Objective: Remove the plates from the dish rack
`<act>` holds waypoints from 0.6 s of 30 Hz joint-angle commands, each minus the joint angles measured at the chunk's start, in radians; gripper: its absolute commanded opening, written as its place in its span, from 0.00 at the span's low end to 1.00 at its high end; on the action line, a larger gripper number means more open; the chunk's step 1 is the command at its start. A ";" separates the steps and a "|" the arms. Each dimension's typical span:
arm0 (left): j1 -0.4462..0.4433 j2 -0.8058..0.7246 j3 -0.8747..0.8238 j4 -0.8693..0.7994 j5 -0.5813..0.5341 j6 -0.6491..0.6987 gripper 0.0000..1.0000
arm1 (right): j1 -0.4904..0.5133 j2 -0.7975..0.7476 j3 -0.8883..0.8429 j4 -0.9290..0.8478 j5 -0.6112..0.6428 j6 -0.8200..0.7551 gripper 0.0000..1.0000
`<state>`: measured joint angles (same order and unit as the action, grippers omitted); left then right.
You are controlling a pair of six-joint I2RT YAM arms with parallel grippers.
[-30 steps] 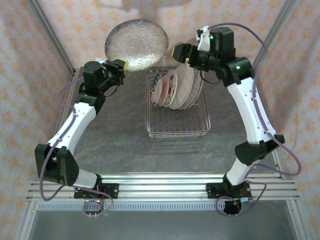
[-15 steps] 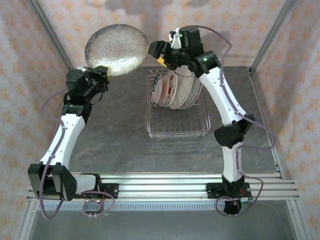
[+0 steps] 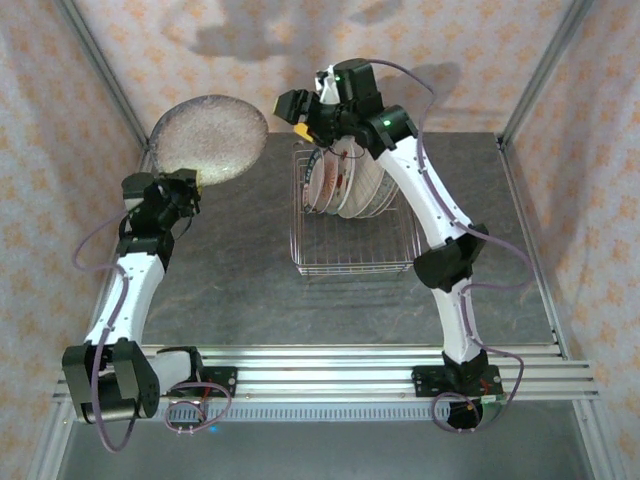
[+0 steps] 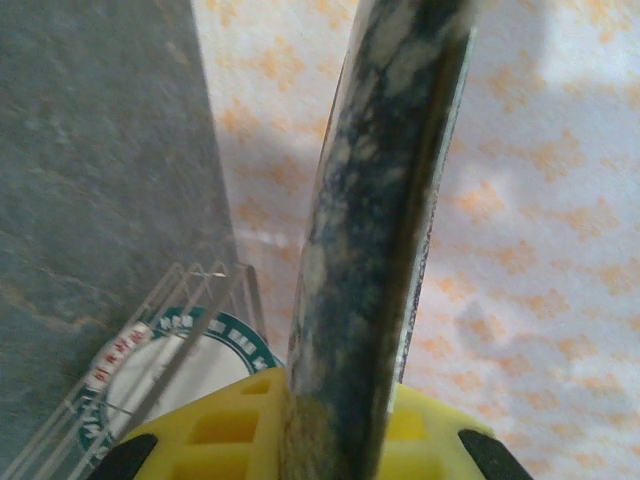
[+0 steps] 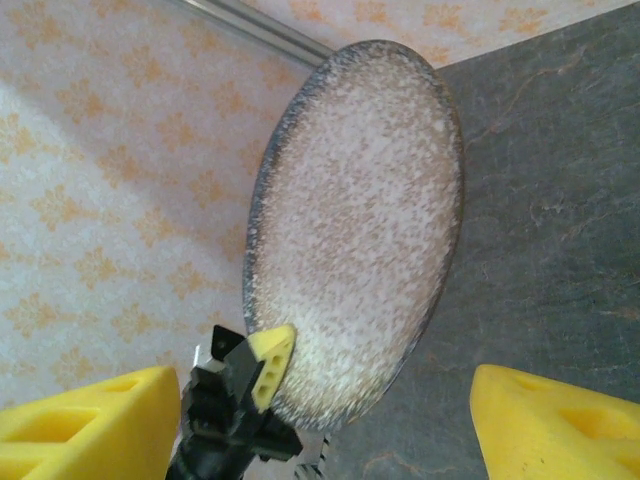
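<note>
Speckled plate (image 3: 208, 138) has travelled leftward since the earlier frames and now hangs on edge above the table's (image 3: 250, 270) far-left corner, pinched at its lower rim by the clenched left gripper (image 3: 188, 182); the other plates (image 3: 345, 180) stand leaning at the far end of the dish rack (image 3: 355, 262). Right gripper (image 3: 293, 112) has swung left too, jaws spread and empty, above the rack's far-left corner. Risk: the narrow rim hold may let the plate pivot or slip during lowering, and a careless descent by the empty gripper could knock the leaning plates together.
</note>
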<state>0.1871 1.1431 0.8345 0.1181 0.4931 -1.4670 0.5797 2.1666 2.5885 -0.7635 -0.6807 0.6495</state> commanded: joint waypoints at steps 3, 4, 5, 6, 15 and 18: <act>0.037 -0.045 -0.016 0.371 0.021 0.046 0.00 | 0.044 -0.054 -0.030 -0.030 0.001 -0.062 0.76; 0.038 -0.037 -0.022 0.371 0.019 0.061 0.00 | 0.047 -0.066 -0.054 -0.031 -0.002 -0.072 0.76; 0.038 -0.029 -0.026 0.370 0.018 0.074 0.00 | 0.050 -0.077 -0.077 -0.028 -0.010 -0.086 0.76; 0.039 -0.017 -0.032 0.376 0.018 0.086 0.00 | 0.055 -0.092 -0.104 -0.022 -0.022 -0.106 0.75; 0.050 0.077 -0.081 0.475 -0.007 0.189 0.00 | 0.069 -0.337 -0.571 0.305 0.031 -0.114 0.75; 0.060 0.133 -0.092 0.546 0.001 0.182 0.00 | 0.069 -0.366 -0.631 0.346 0.033 -0.108 0.74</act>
<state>0.2310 1.2789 0.7086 0.3000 0.4824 -1.3212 0.6472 1.8576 1.9934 -0.5575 -0.6693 0.5419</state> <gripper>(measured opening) 0.124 0.742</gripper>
